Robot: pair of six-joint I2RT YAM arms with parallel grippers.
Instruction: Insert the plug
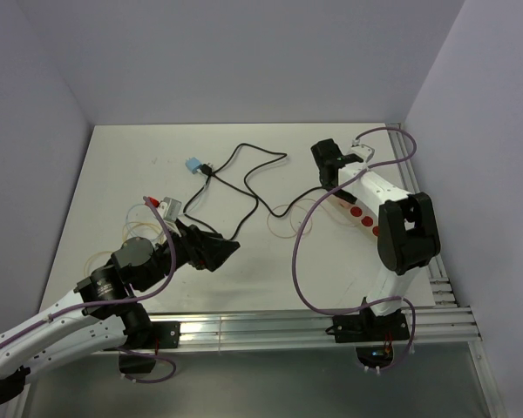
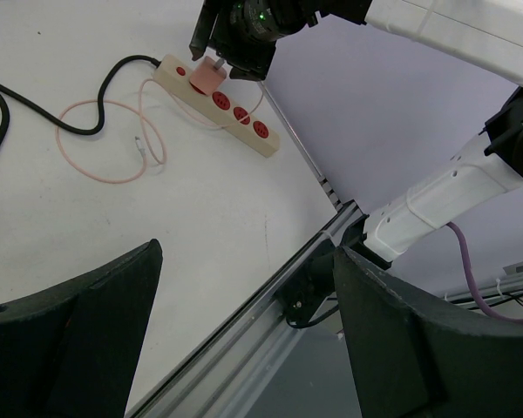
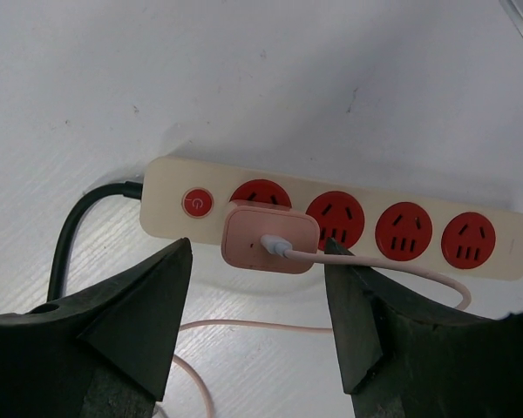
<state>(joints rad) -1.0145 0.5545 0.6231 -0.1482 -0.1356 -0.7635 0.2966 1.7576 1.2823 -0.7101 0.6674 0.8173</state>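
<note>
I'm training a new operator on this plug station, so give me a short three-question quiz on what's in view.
1. True or false: the pink plug sits over the power strip socket nearest the red switch.
2. How many red sockets does the strip have?
3. The left gripper holds: A the plug, B the black cord, C nothing.
Key: 1 true; 2 four; 3 C.

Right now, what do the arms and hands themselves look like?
Both are built from white links with black joints. The left arm and right arm each carry a loose purple cable. The left hand and right hand are black, with broad, matte, wedge-shaped fingers. A green light glows at the right wrist.
</note>
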